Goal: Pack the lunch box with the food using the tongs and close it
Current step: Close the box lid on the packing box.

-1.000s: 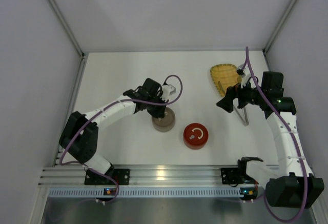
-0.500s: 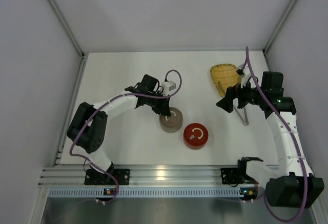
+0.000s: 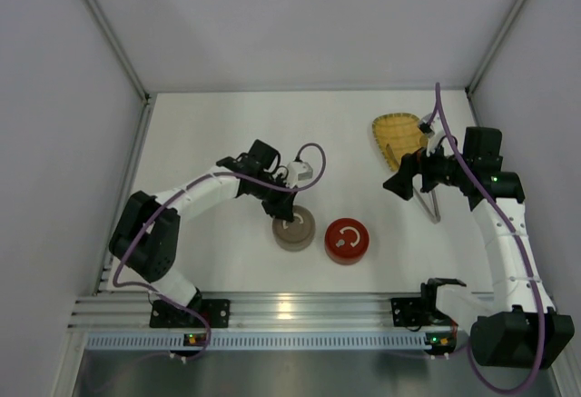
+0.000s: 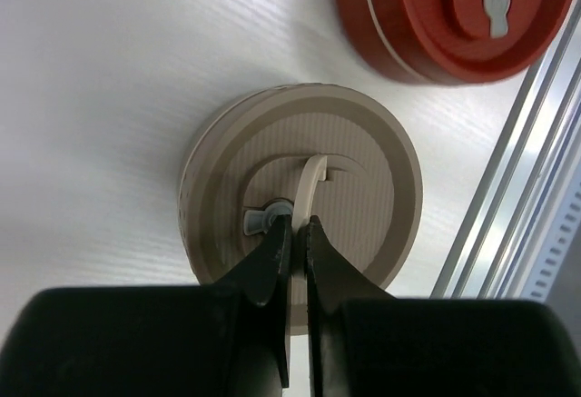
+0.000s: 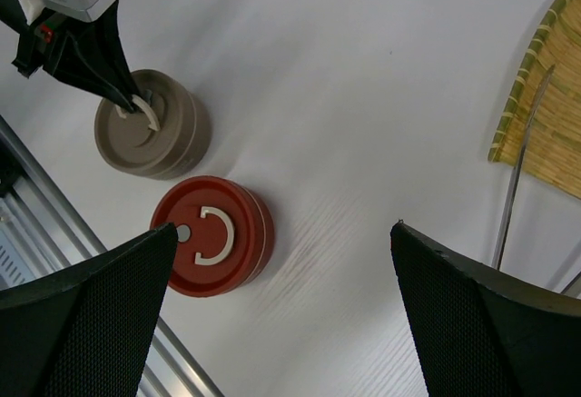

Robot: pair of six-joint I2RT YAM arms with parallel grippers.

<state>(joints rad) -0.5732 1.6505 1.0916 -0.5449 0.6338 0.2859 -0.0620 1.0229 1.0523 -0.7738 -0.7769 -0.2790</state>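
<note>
From where I stand, the right arm covers the near right edge of the woven tray [image 3: 396, 135], and I can't make out any food there. The tongs [image 3: 430, 199] lie well right of the red tin [image 3: 346, 240] and a little beyond it. Their long axis runs away from the arm bases, with the far end over the tray's edge. The right wrist view shows one slim arm of them and a bit of the other. The red lid bears a cream C-shaped ring and a small grey keyhole-shaped tab. Just left of the red tin sits the beige tin [image 3: 294, 229], the left claw [image 3: 283, 208] pinched tight on its raised lid handle [image 4: 313, 179]. The right claw [image 3: 399, 183] hangs spread wide, holding nothing, over the table [image 3: 209, 133] beyond and right of the red tin.
</note>
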